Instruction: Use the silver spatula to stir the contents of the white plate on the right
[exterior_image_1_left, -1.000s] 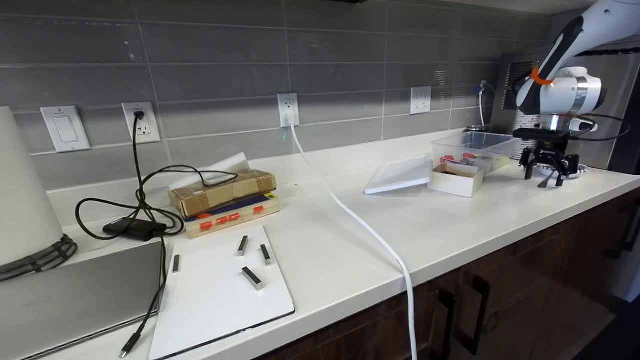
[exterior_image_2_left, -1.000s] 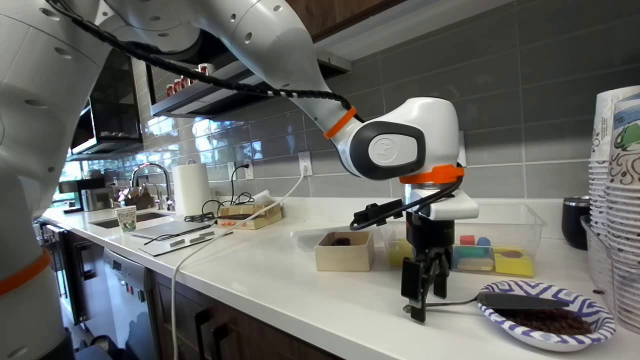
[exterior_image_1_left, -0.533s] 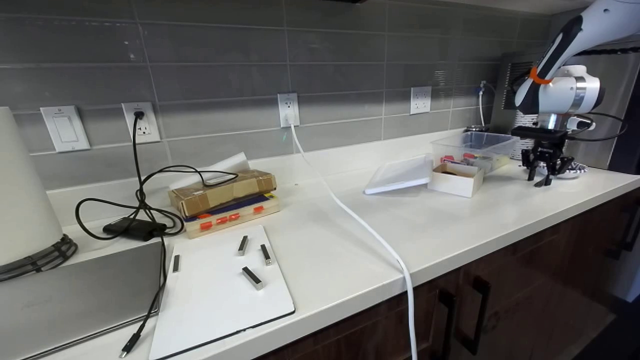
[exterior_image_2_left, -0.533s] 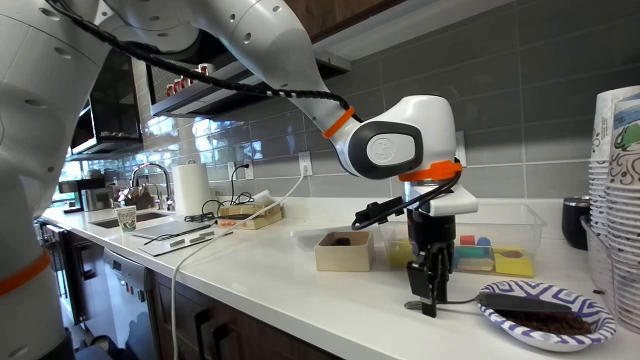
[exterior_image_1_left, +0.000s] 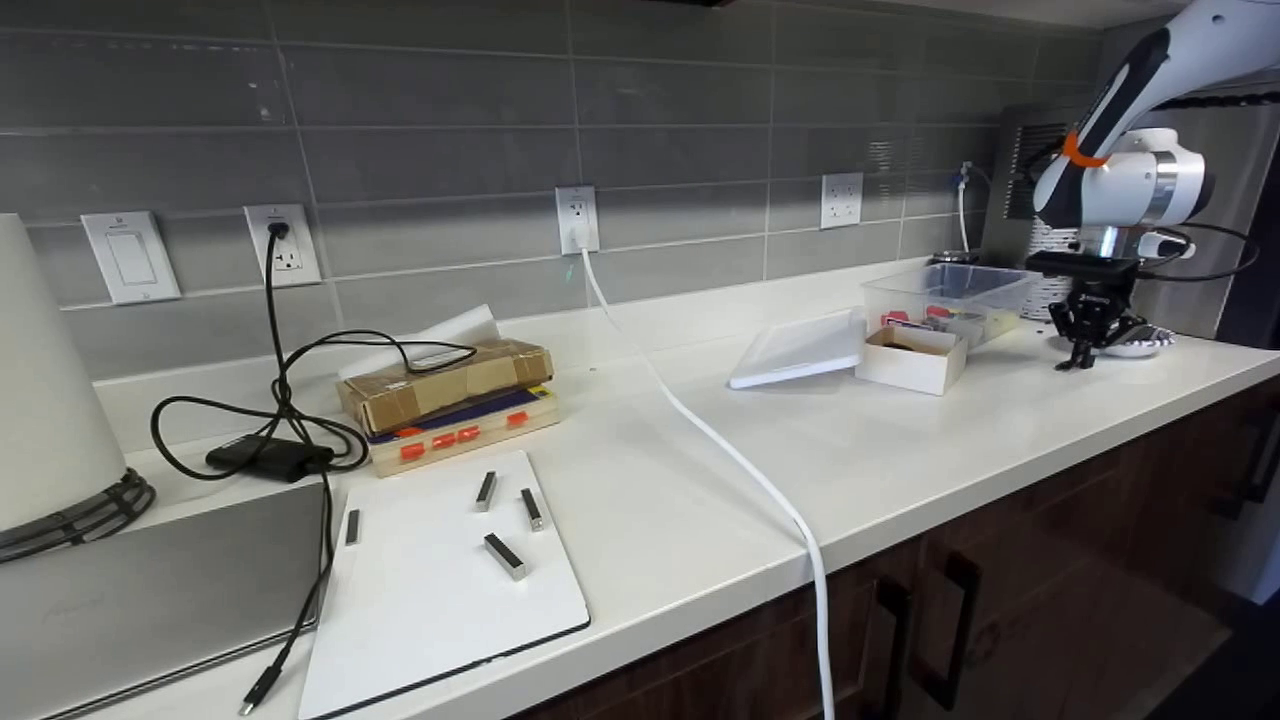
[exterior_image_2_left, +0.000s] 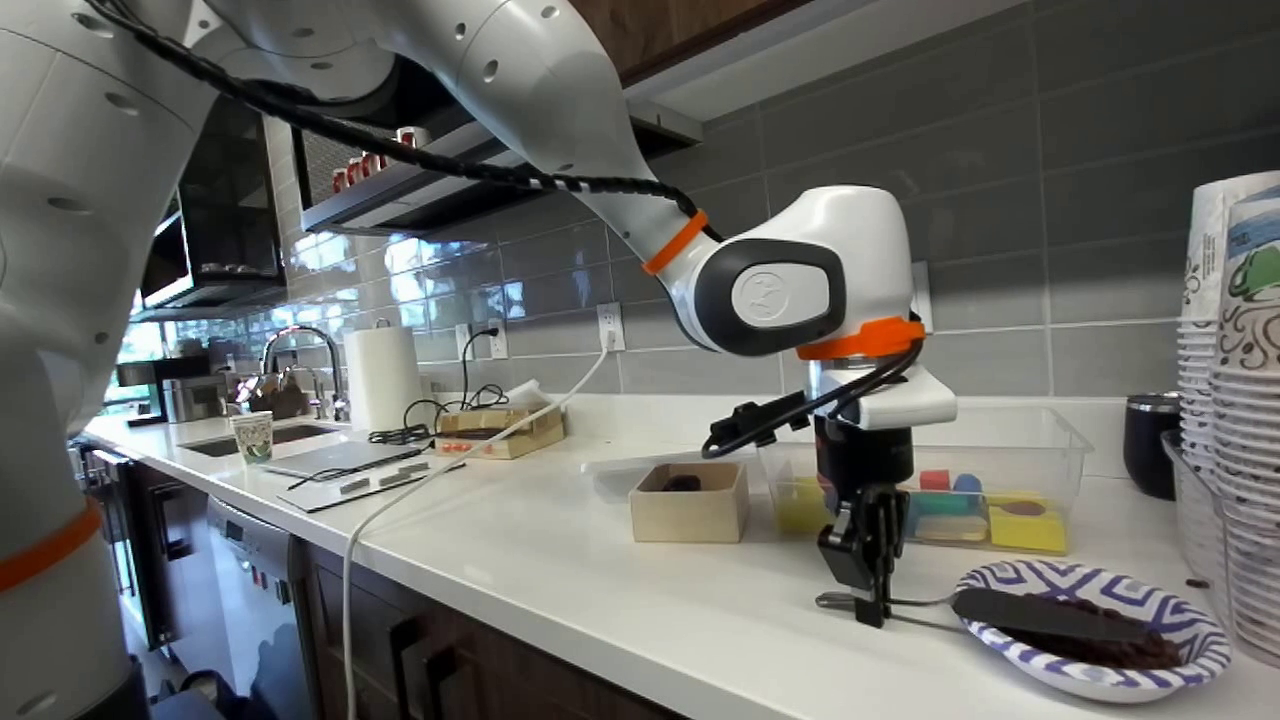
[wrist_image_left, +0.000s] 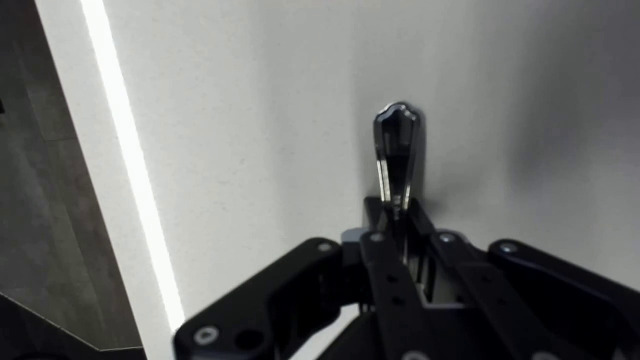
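"What is the gripper (wrist_image_left: 396, 212) up to?"

"Pinching. The wrist view has its 2 fingers on the handle of the silver spatula (wrist_image_left: 398, 145), the rounded end poking out past them."

"And the blade (exterior_image_2_left: 1050, 614)?"

"That shows in an exterior view alone: it reaches over the rim of the white plate (exterior_image_2_left: 1100, 585), above dark bits (exterior_image_2_left: 1115, 655); I can't tell whether it touches them. In an exterior view the plate's striped edge (exterior_image_1_left: 1155, 340) peeks out behind the gripper."

"What else is on the counter (exterior_image_1_left: 700, 480)?"

"An open-topped box (exterior_image_2_left: 690, 515) and a clear bin (exterior_image_2_left: 1010, 462) near the gripper; stacked paper cups (exterior_image_2_left: 1255, 450) near the plate. Farther along, 4 small bars (exterior_image_1_left: 504, 557) lie on a white board (exterior_image_1_left: 430, 620) beside a grey laptop (exterior_image_1_left: 180, 590)."

"And past that?"

"A paper towel roll (exterior_image_2_left: 385, 380), a patterned cup (exterior_image_2_left: 252, 437), and grey wall tile (exterior_image_1_left: 430, 80)."
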